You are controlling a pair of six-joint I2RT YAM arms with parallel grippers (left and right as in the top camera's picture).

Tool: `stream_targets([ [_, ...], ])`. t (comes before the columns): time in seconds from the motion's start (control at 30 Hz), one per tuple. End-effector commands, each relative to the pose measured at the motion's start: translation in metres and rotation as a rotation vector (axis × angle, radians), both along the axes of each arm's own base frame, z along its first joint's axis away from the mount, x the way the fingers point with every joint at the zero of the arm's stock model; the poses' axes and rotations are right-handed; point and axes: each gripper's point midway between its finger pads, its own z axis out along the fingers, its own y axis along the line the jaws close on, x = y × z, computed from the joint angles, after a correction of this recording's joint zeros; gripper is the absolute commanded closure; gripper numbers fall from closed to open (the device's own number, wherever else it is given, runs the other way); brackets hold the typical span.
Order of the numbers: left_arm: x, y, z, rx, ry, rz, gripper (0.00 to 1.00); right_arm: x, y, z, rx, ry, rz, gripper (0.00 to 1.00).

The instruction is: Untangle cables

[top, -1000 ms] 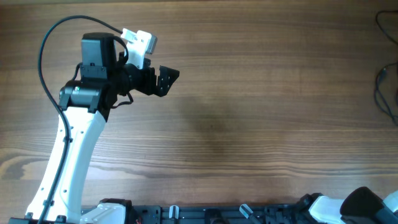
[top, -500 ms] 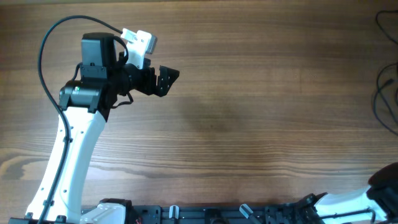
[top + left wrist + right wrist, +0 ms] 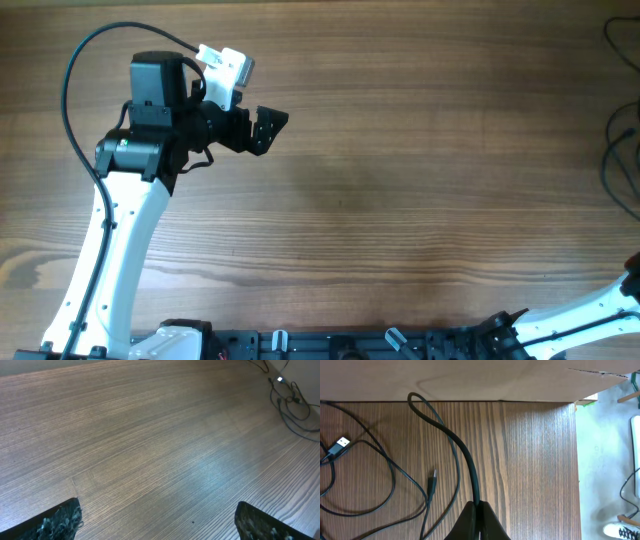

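The cables (image 3: 612,150) lie in loose black loops at the table's far right edge; they also show in the left wrist view (image 3: 292,402). In the right wrist view, my right gripper (image 3: 477,506) is shut on a thicker black cable (image 3: 462,455) that runs away over the wood. Thin cords lie left of it, one with a USB plug (image 3: 337,445) and one with a small plug (image 3: 433,480). My left gripper (image 3: 272,128) is open and empty over bare wood at the upper left, its fingers (image 3: 60,520) wide apart.
The table's right edge (image 3: 576,460) lies close to the right gripper, with floor beyond it. A wall (image 3: 470,380) borders the table's far side. The right arm (image 3: 590,310) reaches off the overhead frame at the bottom right.
The right arm has swung right and nearly out of the overhead frame. The cable loops at the right edge have shifted a little. The left arm has not moved.
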Motion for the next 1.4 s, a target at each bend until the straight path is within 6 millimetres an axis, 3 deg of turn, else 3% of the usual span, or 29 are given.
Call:
stream_targets([
  [0.0,0.003,-0.001,0.002,0.015,-0.019,-0.009,0.0,0.0,-0.001,-0.001,-0.01,0.012,-0.018,0.82],
  [0.07,0.003,-0.001,0.002,0.015,-0.019,-0.008,0.0,0.0,-0.001,-0.001,-0.01,0.012,-0.018,0.64],
  [0.1,0.003,-0.001,0.002,0.015,-0.019,-0.009,0.0,0.0,-0.001,-0.001,-0.009,0.012,-0.017,0.59],
  [0.33,0.003,-0.001,0.002,0.015,-0.018,-0.009,0.0,0.001,0.0,-0.001,-0.007,0.012,-0.015,0.48],
  [0.6,0.004,-0.001,0.004,0.017,-0.031,-0.01,0.0,0.017,0.016,0.001,0.032,-0.029,0.034,0.36],
  [0.73,0.011,0.005,0.005,0.043,-0.058,0.022,0.0,0.035,0.032,0.03,-0.02,-0.062,0.097,0.32],
  [0.8,0.014,0.006,0.007,0.048,-0.069,0.029,0.0,0.042,0.042,0.05,-0.061,-0.073,0.14,0.09],
  [0.93,0.025,0.022,0.007,0.111,-0.099,0.114,0.0,0.05,0.063,0.079,-0.107,-0.111,0.185,0.0],
  [1.07,0.042,0.036,0.019,0.111,-0.146,0.24,0.0,0.062,0.09,0.103,-0.139,-0.143,0.25,0.0],
  [1.23,0.043,0.051,0.03,0.121,-0.166,0.343,0.0,0.082,0.124,0.131,-0.185,-0.194,0.354,0.01],
  [1.37,0.038,0.067,0.043,0.124,-0.183,0.455,0.0,0.105,0.164,0.152,-0.203,-0.246,0.499,0.0],
])
